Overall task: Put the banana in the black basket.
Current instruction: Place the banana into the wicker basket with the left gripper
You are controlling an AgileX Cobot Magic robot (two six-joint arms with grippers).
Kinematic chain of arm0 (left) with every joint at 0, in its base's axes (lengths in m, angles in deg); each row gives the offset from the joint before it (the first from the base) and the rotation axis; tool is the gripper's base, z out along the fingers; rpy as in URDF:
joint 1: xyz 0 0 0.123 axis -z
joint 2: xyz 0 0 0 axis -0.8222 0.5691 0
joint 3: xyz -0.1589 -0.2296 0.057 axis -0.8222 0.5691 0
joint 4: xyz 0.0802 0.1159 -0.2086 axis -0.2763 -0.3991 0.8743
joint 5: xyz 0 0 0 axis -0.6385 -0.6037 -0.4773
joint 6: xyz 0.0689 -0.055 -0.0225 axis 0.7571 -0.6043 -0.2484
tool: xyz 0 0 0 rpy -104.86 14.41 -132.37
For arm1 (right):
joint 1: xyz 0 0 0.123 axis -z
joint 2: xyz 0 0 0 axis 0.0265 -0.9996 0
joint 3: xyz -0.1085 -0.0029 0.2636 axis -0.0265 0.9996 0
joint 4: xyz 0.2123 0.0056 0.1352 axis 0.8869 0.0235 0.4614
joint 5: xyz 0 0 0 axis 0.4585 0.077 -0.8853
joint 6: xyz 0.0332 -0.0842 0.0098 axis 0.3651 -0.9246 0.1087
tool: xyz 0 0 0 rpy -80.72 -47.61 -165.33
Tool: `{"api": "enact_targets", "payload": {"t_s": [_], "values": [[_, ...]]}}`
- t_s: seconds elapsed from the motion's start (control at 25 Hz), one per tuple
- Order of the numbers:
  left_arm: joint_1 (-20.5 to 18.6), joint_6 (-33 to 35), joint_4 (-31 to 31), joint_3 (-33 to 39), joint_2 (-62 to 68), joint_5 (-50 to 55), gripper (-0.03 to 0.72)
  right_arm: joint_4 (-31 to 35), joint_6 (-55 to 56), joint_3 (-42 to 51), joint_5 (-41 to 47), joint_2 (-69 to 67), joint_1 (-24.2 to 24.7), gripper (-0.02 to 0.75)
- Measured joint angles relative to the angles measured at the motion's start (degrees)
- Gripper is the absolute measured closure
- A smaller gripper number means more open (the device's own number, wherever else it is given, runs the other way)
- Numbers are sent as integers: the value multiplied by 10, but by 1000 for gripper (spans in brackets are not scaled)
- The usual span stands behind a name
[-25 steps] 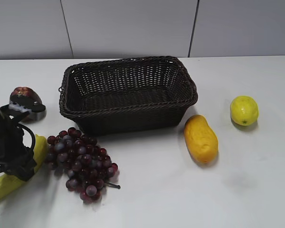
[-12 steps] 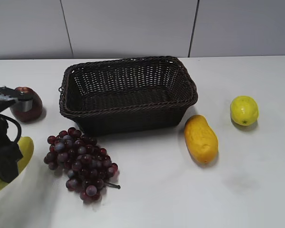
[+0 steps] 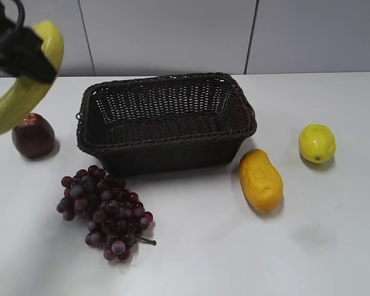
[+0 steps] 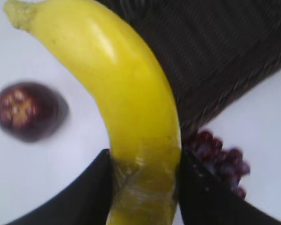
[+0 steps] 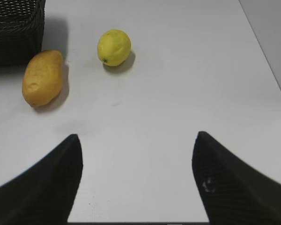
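Observation:
My left gripper (image 3: 21, 52) is shut on the yellow-green banana (image 3: 18, 92) and holds it high in the air at the upper left, left of the black basket (image 3: 166, 145). In the left wrist view the banana (image 4: 126, 79) fills the middle, pinched between the jaws (image 4: 145, 164), with the basket's (image 4: 215, 51) dark weave behind it. My right gripper (image 5: 136, 140) is open and empty above bare table; it does not show in the exterior view.
A bunch of dark red grapes (image 3: 105, 213) lies in front of the basket's left corner. A dark red round fruit (image 3: 33, 135) sits left of the basket. An orange-yellow oval fruit (image 3: 260, 180) and a lemon (image 3: 317, 143) lie to the basket's right.
My left gripper has risen from the table at the lower left to the upper left, carrying the banana up with it. The dark red fruit is now uncovered. The right arm's view gives no earlier frame.

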Motion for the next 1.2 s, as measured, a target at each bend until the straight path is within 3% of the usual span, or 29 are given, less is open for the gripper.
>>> {"api": "enact_targets", "payload": {"t_s": [0.08, 0.28, 0.68, 0.88, 0.96, 1.12, 1.2], "values": [[5, 1, 45, -51, 11, -51, 273, 0, 0, 0, 0, 0, 0, 155], [36, 2, 88, -85, 60, -168, 273, 0, 0, 0, 0, 0, 0, 155], [116, 3, 96, -85, 195, -395, 274, 0, 0, 0, 0, 0, 0, 155], [134, 4, 95, -85, 253, -419, 265, 0, 0, 0, 0, 0, 0, 155], [136, 4, 92, -85, 264, -421, 249, 0, 0, 0, 0, 0, 0, 155], [140, 4, 86, -85, 282, -444, 74, 0, 0, 0, 0, 0, 0, 155], [140, 4, 86, -86, 282, -455, 51, 0, 0, 0, 0, 0, 0, 155]]}}
